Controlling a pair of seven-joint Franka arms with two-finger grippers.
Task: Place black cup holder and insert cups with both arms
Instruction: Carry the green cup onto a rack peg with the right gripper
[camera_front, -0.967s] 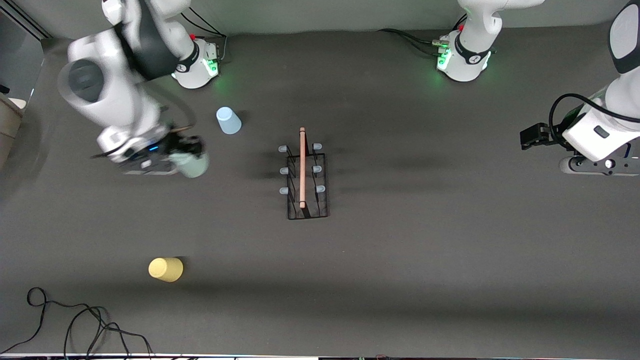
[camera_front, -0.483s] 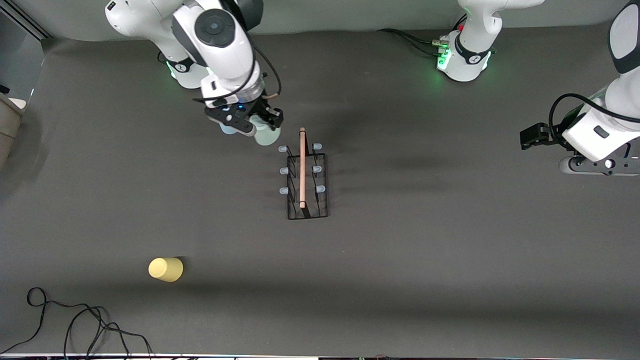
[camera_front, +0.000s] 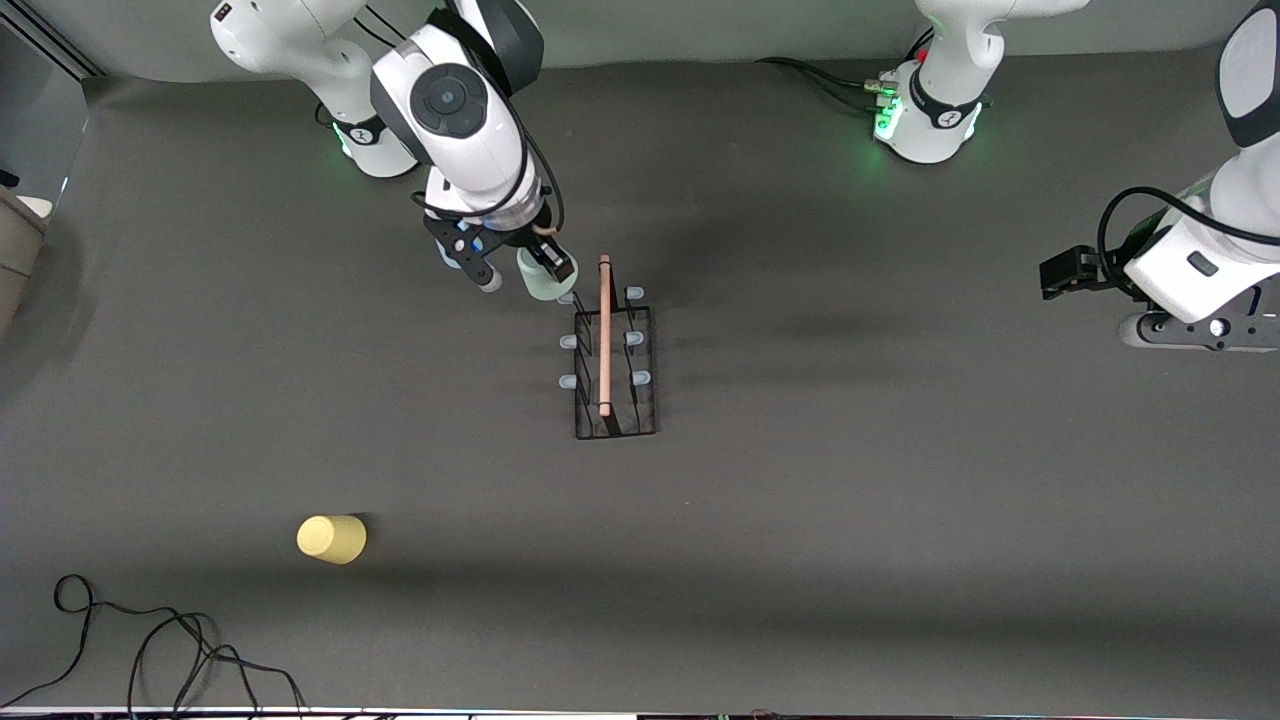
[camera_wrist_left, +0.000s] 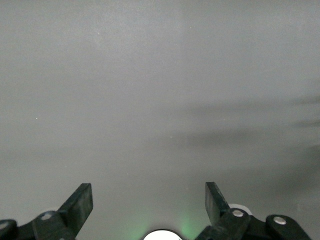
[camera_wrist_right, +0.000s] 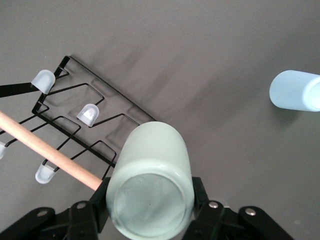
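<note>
Green cup (camera_front: 541, 279) moved over rack (camera_front: 612, 360) peg, between fingers (camera_front: 560, 264).

Matt plastic green cup (camera_wrist_right: 150, 187) — black wire cup holder (camera_front: 613, 360) (wooden rod handle (camera_front: 604, 335)).

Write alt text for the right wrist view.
The right pincer grips a pale green cup, base toward the camera, over one end of the black cup holder with its wooden handle and pale-tipped pegs. A light blue cup stands on the dark table.
</note>
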